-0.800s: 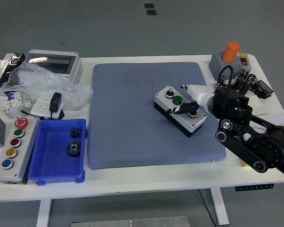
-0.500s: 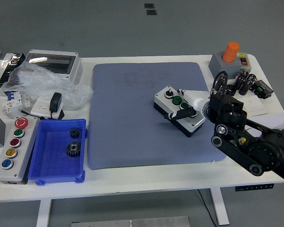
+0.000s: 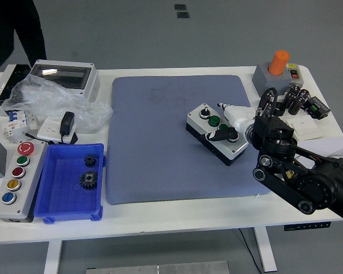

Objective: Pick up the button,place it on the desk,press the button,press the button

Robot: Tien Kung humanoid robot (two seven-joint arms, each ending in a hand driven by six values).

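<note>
The grey three-button box (image 3: 216, 138) lies flat and slanted on the blue mat (image 3: 154, 142), right of centre. It has a black knob, two green buttons (image 3: 214, 120) and a red button mostly covered. My right hand (image 3: 240, 123) reaches in from the right. One black finger (image 3: 220, 135) lies on the box top over the red button, and a white-tipped finger (image 3: 233, 111) points along the box's far edge. The other fingers are raised and spread behind. The hand grasps nothing. The left arm is out of view.
A blue bin (image 3: 71, 182) with two gears and a long button panel (image 3: 14, 180) stand at the left. A clear-lid enclosure (image 3: 66, 77), plastic wrap and a charger sit at the back left. An orange emergency stop (image 3: 277, 65) is at the back right. A person in dark clothing (image 3: 14, 28) stands at the top left.
My right hand shifted a little left and its black finger settled lower onto the box's red button. A person has come into view at the top left.
</note>
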